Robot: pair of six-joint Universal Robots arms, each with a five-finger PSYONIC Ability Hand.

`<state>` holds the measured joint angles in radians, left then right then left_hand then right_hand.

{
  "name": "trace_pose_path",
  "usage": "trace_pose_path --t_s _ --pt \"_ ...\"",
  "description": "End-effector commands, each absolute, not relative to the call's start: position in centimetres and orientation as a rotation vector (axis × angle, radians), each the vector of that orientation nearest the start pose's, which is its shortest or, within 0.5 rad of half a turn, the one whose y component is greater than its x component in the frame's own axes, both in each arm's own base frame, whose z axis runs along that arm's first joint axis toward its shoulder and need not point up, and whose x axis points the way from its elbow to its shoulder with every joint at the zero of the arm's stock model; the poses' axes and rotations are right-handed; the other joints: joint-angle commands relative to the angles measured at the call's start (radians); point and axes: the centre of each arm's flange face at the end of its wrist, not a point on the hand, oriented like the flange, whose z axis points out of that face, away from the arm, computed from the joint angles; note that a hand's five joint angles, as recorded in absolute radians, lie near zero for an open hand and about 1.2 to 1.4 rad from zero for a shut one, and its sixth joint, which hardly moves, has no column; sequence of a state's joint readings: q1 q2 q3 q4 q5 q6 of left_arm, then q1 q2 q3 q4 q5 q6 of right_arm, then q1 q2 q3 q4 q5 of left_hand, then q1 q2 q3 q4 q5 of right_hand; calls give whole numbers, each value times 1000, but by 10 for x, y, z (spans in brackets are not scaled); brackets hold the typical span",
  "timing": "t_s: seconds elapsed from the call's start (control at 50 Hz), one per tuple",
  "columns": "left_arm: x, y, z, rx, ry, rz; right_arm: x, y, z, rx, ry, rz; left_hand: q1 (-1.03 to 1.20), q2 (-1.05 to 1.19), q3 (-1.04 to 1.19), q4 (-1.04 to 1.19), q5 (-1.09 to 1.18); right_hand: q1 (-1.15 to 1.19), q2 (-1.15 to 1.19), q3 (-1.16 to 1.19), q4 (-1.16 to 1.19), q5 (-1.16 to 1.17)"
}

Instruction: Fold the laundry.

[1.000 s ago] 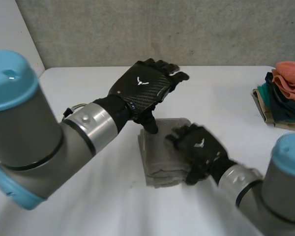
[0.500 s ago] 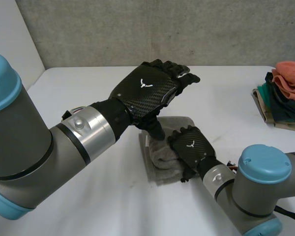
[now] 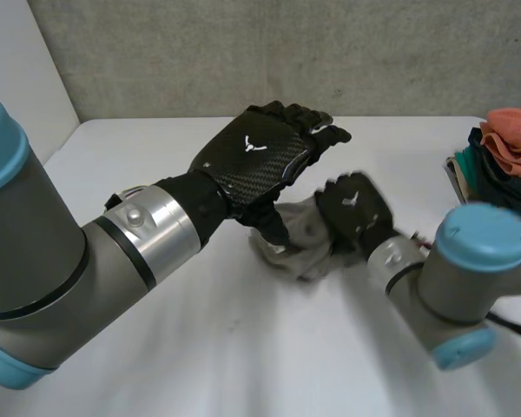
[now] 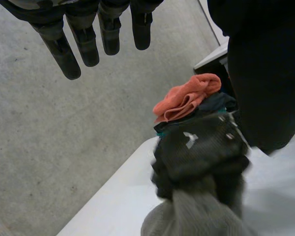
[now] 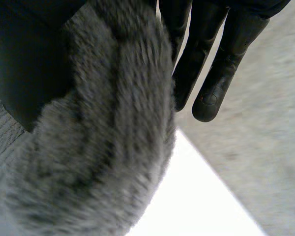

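The grey fleecy cloth [image 3: 302, 241] is bunched into a loose lump near the middle of the white table [image 3: 200, 347], its upper part raised and its lower folds trailing on the tabletop. My right hand [image 3: 352, 208] has it. In the left wrist view my right hand [image 4: 201, 152] shows from the back, curled over the top of the cloth [image 4: 196, 216], which hangs out below it. In my right wrist view the cloth [image 5: 103, 147] is a thick roll lying across my palm, held between the thumb on one side and the fingers [image 5: 214, 73] on the other, their tips reaching past it.

My left hand [image 3: 260, 156] hovers just above and beside the lump, palm down. Its fingers [image 4: 71, 54] are straight and a little spread, gripping nothing. Its thumb [image 3: 273, 228] points down at the cloth's near edge; I cannot tell whether it touches the cloth.

Well apart from this, at the table's right edge, sits a stack of folded laundry [image 3: 495, 182] in dark blue, teal and beige, with a crumpled orange cloth [image 3: 517, 135] on top. The orange cloth [image 4: 187, 98] also shows beyond my right hand in the left wrist view. A grey concrete wall [image 3: 243, 52] stands behind the table.
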<state>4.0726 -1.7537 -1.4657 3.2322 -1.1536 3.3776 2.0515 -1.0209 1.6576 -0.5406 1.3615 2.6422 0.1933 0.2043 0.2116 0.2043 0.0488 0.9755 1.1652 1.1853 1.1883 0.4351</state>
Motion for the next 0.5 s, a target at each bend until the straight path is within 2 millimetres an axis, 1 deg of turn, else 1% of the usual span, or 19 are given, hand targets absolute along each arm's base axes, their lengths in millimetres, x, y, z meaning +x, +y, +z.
trace_pose_path --t_s 0.02,0.04,0.1,0.12,0.16,0.18,0.24,0.26,0.32,0.34,0.4,0.42,0.48,0.5 --pt "-335 -175 301 -1123 -1481 1786 290 -332 219 -1128 1652 -2329 50 39 31 39 20 421 231 211 208 787" --pt "-334 -175 302 -1121 -1481 1793 288 -344 237 -1120 1582 -2387 50 39 31 39 20 421 231 211 208 787" --pt "-332 -176 304 -1116 -1480 1801 277 -364 263 -1090 1512 -2484 50 39 31 39 20 421 231 211 208 787" --pt "-331 -176 305 -1113 -1482 1805 265 -378 282 -1071 1465 -2563 50 39 31 39 20 421 231 211 208 787" --pt "-330 -176 307 -1110 -1479 1809 254 -390 302 -1051 1417 -2640 50 39 31 39 20 421 231 211 208 787" --pt "-330 -176 307 -1110 -1479 1809 243 -399 321 -1029 1371 -2712 50 39 31 39 20 421 231 211 208 787" --pt "-330 -176 307 -1109 -1479 1812 225 -413 346 -998 1314 -2817 50 39 31 39 20 421 231 211 208 787" --pt "-330 -176 307 -1109 -1481 1810 211 -422 360 -978 1286 -2882 50 39 31 39 20 421 231 211 208 787" --pt "-329 -175 309 -1107 -1473 1818 188 -434 376 -951 1260 -2957 50 39 31 39 20 421 231 211 208 787" --pt "-329 -176 309 -1106 -1473 1820 173 -441 384 -930 1251 -2985 50 39 31 39 20 421 231 211 208 787" --pt "-329 -175 309 -1108 -1471 1818 146 -453 393 -868 1246 -3019 47 36 28 36 17 421 231 211 208 787" --pt "-329 -175 309 -1108 -1471 1818 126 -461 395 -818 1264 -3030 47 36 28 36 17 421 231 211 208 787" --pt "-329 -176 310 -1105 -1469 1821 101 -476 385 -759 1324 -3013 47 36 28 36 17 421 231 211 208 787" --pt "-329 -176 310 -1104 -1467 1824 86 -485 371 -729 1386 -2988 47 36 28 36 17 421 231 211 208 787"
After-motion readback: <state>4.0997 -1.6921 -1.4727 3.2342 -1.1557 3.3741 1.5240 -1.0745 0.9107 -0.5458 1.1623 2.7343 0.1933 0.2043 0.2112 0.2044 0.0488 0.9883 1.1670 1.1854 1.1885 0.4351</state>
